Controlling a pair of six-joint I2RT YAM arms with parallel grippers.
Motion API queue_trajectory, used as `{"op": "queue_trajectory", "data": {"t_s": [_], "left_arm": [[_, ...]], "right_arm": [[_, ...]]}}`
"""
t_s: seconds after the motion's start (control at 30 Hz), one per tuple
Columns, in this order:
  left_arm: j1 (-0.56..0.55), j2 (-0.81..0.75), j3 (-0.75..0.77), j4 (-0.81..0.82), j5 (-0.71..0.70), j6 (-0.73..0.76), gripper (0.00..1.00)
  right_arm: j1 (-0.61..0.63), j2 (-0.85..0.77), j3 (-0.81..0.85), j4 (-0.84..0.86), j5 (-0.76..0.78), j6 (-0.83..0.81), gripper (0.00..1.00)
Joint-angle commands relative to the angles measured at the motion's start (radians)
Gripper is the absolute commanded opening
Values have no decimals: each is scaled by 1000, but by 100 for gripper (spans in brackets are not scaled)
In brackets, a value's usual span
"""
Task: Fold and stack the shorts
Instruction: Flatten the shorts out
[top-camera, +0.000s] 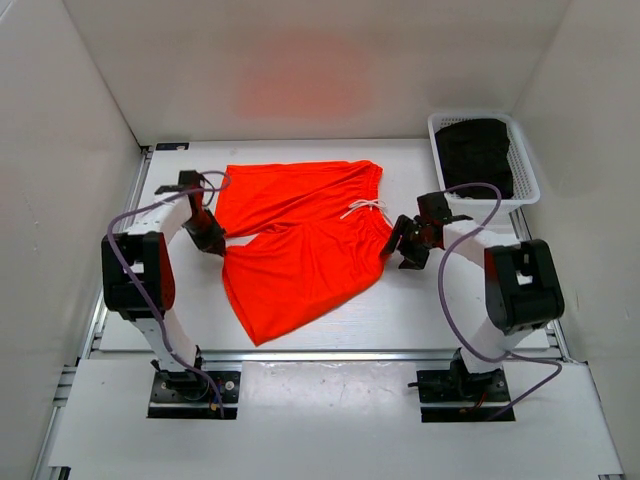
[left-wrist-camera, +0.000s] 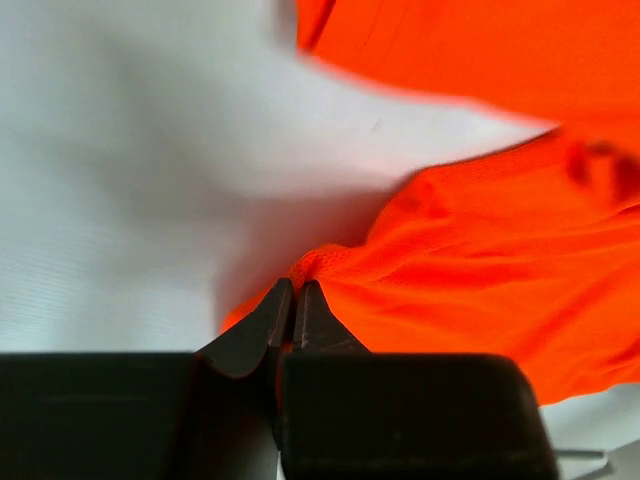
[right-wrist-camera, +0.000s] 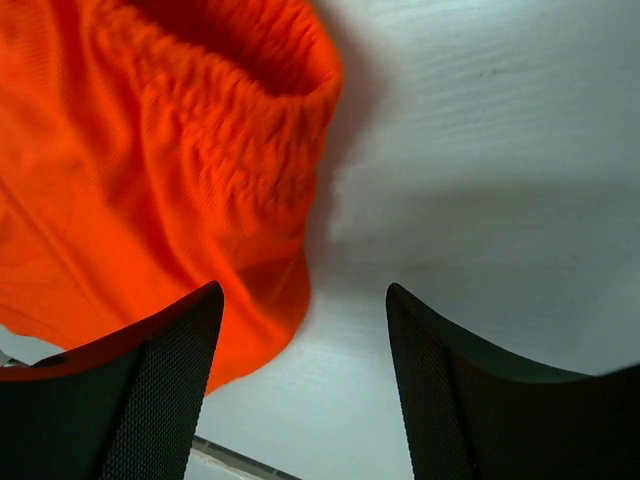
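Note:
The orange-red shorts (top-camera: 300, 250) lie spread on the white table, waistband to the right, with a white drawstring (top-camera: 365, 208) on it. At the shorts' left edge my left gripper (top-camera: 213, 240) is down on a leg hem. In the left wrist view its jaws (left-wrist-camera: 293, 290) are pressed together, and a bunched fold of the shorts (left-wrist-camera: 480, 270) is pinched at their tips. My right gripper (top-camera: 400, 246) stands open at the waistband's right end. In the right wrist view the gathered waistband (right-wrist-camera: 230, 150) lies just left of the gap between its fingers (right-wrist-camera: 303, 290), the shorts' edge reaching between them.
A white plastic basket (top-camera: 527, 170) at the back right holds dark folded clothing (top-camera: 475, 150). White walls enclose the table on three sides. A metal rail (top-camera: 330, 354) runs along the table's near edge in front of the arm bases.

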Motion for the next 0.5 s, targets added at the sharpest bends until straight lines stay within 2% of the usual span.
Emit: {"op": "queue_trajectory", "data": {"t_s": [0.0, 0.13, 0.3, 0.33, 0.37, 0.47], "left_arm": [[27, 26, 119, -34, -39, 20, 10], [55, 135, 213, -77, -93, 29, 10], [96, 149, 251, -97, -142, 29, 14], [106, 126, 251, -97, -131, 29, 18], [106, 114, 251, -113, -131, 29, 32], [78, 13, 169, -134, -81, 29, 62]], "right_arm": [[-1, 60, 76, 58, -18, 26, 68], [10, 136, 125, 61, 17, 36, 64], [19, 147, 134, 51, 64, 54, 56], [19, 147, 143, 51, 77, 54, 50], [28, 147, 143, 39, 100, 54, 47], [48, 147, 163, 15, 118, 45, 42]]}}
